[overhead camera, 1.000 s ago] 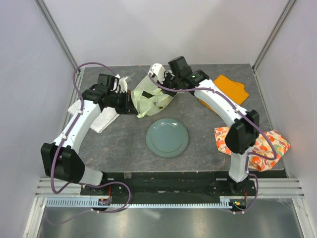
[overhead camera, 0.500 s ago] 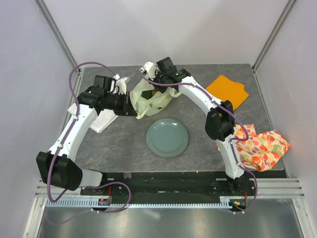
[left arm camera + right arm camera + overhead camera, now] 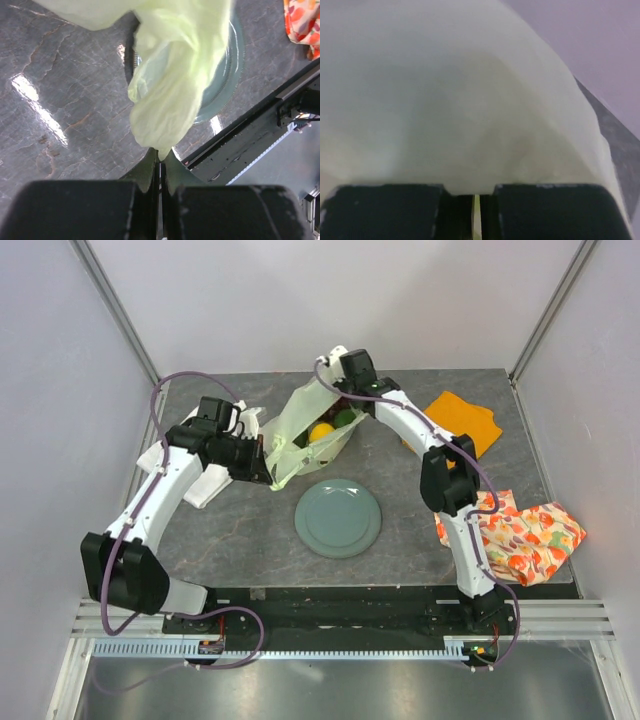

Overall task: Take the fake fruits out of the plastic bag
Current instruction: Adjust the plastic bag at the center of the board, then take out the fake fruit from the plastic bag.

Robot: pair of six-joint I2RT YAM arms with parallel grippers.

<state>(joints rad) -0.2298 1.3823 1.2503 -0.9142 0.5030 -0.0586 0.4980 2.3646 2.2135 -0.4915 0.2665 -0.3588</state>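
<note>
Compared with a second earlier in the top view, the right tool (image 3: 332, 370) had shifted from the right side of the bag to a spot farther back and right. The right arm's elbow had swung in towards the table's middle. The plastic bag (image 3: 298, 435), slumped and closed before, was now drawn out between the two tools with its mouth gaping. The left tool (image 3: 266, 468) had barely changed place. The bag was thin, crinkled and translucent pale yellow-green, and sat at the far middle of the table (image 3: 240, 540), just beyond the grey-green plate (image 3: 338, 518). Through the mouth a yellow-orange citrus (image 3: 321, 432) showed, with a green fruit (image 3: 344, 418) just to its far right. Any other fruits were mostly hidden by film and arm. The plate carried nothing. In the left wrist view the left tool (image 3: 161, 167) was closed on a twisted corner of the bag (image 3: 175, 75), the film hanging in front of the plate's rim (image 3: 236, 60), with a corner of the fruit-print cloth (image 3: 302, 20) at the top right. In the right wrist view the right tool (image 3: 474, 200) was closed on the bag's film (image 3: 470, 100), which filled nearly the whole picture, a thin sliver of it pinched between the fingers. A white folded cloth (image 3: 205, 482) lay under the left arm, an orange cloth (image 3: 468, 420) at the far right, and the fruit-print cloth (image 3: 525, 538) at the near right.
</note>
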